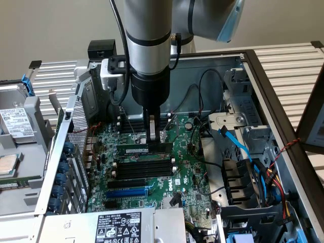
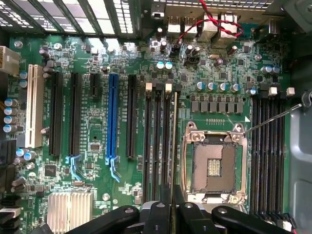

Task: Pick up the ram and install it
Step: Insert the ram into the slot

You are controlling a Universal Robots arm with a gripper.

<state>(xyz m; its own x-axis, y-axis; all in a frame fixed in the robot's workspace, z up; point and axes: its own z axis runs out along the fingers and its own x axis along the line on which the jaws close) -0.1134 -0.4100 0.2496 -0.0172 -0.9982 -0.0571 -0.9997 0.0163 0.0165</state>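
Ram (image 1: 135, 149) clamped between the narrowly parted fingers (image 1: 153, 129).

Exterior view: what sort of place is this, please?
Probably a lab or workshop bench for computer assembly: an open computer case lies on a slatted surface, its motherboard exposed, with a robot arm reaching into it.

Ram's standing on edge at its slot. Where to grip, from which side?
Top long edge, mid-length, pinching the two flat faces, coming straight down from above the board. The ram stands on edge, empty slots close alongside, so only its top is free. The hand is shut there.
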